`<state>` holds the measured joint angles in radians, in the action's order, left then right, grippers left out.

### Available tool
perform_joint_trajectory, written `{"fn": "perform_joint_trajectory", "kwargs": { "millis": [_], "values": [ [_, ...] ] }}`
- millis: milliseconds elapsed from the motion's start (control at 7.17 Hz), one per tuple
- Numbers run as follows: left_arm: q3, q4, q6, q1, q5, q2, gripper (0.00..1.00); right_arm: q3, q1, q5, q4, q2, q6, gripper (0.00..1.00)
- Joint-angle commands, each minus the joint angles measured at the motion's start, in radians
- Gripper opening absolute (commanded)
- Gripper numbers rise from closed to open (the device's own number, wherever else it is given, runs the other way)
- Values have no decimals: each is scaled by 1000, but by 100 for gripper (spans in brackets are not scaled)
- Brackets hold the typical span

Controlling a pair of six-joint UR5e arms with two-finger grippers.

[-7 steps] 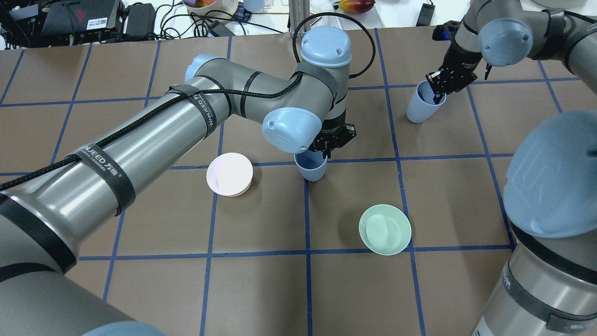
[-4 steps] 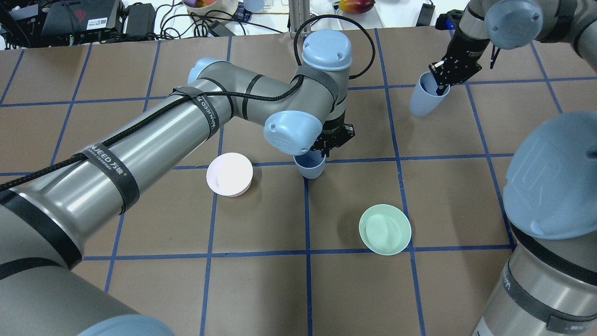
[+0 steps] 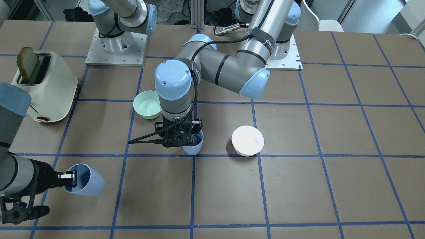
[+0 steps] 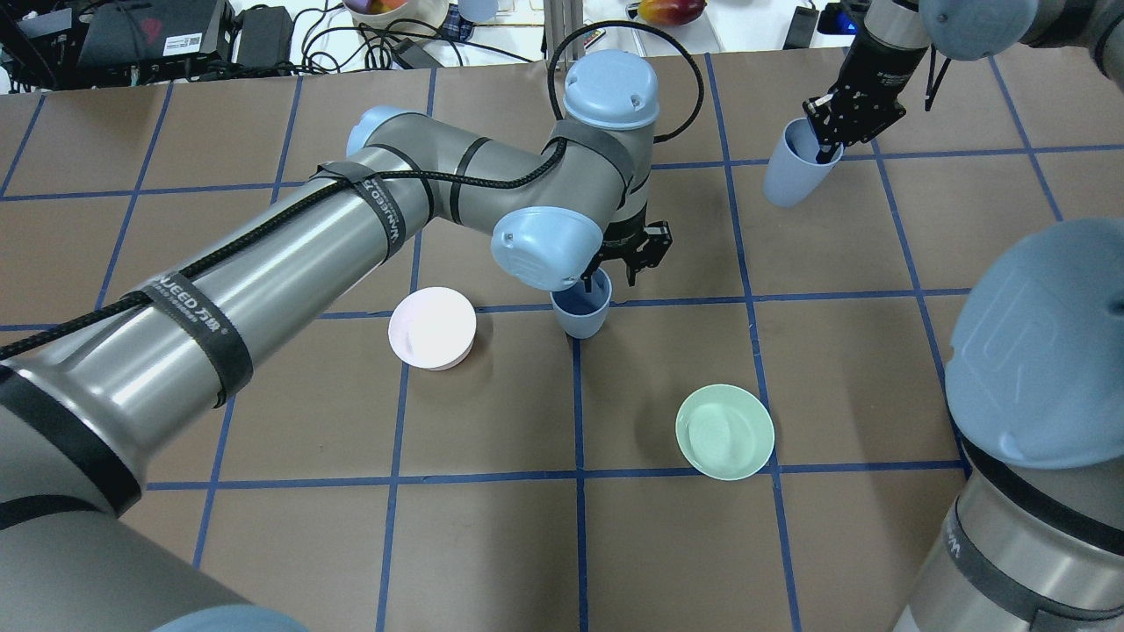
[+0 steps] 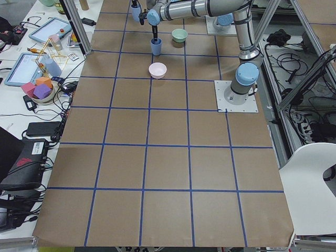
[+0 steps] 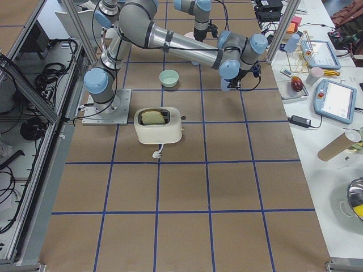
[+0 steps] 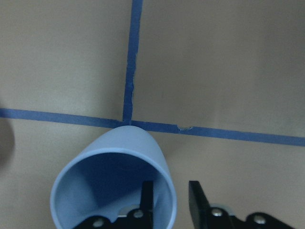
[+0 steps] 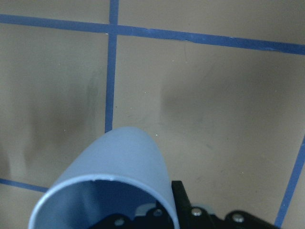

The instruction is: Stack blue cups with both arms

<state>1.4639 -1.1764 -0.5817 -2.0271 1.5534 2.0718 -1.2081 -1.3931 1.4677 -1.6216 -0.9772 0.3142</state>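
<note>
One blue cup point(image 4: 581, 309) stands upright on the table at a tape crossing; it also shows in the front view point(image 3: 194, 146) and the left wrist view point(image 7: 119, 162). My left gripper point(image 4: 617, 270) is open. It straddles this cup's rim, one finger inside and one outside, with a gap to the wall point(image 7: 170, 193). My right gripper point(image 4: 825, 145) is shut on the rim of the second blue cup point(image 4: 790, 175) and holds it tilted above the table at the far right. That cup also shows in the front view point(image 3: 84, 184) and the right wrist view point(image 8: 128, 162).
A pale pink bowl point(image 4: 432, 327) stands upright left of the standing cup. A mint-green bowl point(image 4: 724, 431) sits nearer the robot on the right. A cream toaster point(image 3: 46, 86) with a slice of bread stands on the right arm's side.
My right gripper has carried its cup upward and away from the robot. My left gripper has spread its fingers; its cup stays at the tape crossing.
</note>
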Motion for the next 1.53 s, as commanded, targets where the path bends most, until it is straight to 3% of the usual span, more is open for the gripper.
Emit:
{"fn": "perform_joint_trajectory", "kwargs": {
  "millis": [0,279,558,698,977,1395],
  "values": [
    [-22,-69,8,65,-4,-105,100,-2,-42,-1,37,-47,-55,0],
    [-30,-252,188,155,-1,-246,100,-14,-139,0,65,-116,-136,0],
    [-16,-350,392,297,-1,-365,100,-59,-245,-1,66,-184,-257,0],
    [2,-348,518,377,-3,-402,100,-91,-304,-3,65,-219,-320,0],
    [27,-342,539,499,-7,-461,100,-152,-403,-7,52,-241,-473,0],
    [59,-330,622,522,-15,-487,100,-218,-464,-9,13,-251,-508,0]
  ]
}}
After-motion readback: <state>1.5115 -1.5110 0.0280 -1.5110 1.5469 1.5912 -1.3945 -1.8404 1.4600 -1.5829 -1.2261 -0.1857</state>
